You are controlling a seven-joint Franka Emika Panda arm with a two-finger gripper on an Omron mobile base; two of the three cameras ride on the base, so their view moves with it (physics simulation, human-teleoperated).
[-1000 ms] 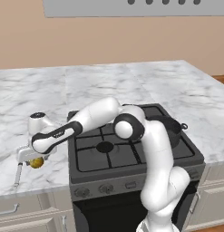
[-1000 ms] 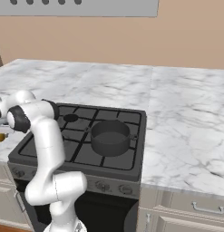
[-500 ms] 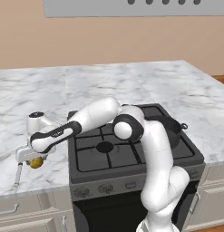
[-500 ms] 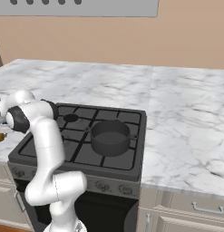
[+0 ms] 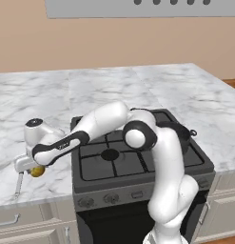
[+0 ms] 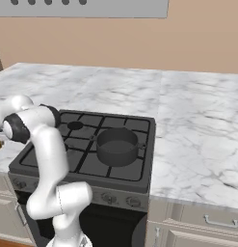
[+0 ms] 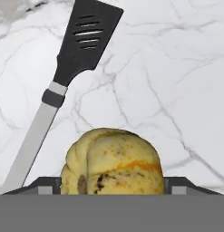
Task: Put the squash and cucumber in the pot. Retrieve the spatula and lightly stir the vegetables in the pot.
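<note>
The yellow-tan squash [image 7: 113,163] rests on the marble counter left of the stove, also seen as a small yellow lump [image 5: 38,171] under the hand. My gripper [image 7: 112,185] reaches down over it, with a fingertip pressed against each side: it is shut on the squash. The spatula [image 7: 81,41] lies flat on the counter just beyond the squash, black slotted blade away from me, and its grey handle [image 5: 18,184] points toward the counter's front edge. The dark pot [image 6: 116,144] stands on the stove's right front burner. The cucumber is out of view.
The black stove top [image 5: 114,162] lies right of the hand, with my arm stretched low across its left side. The counter's front edge [image 5: 24,202] is close below the squash. White marble counter [image 6: 197,125] continues right of the stove.
The jaws have narrowed around the squash until the fingertips meet its sides. The arm has shifted slightly; the spatula and pot stay where they were.
</note>
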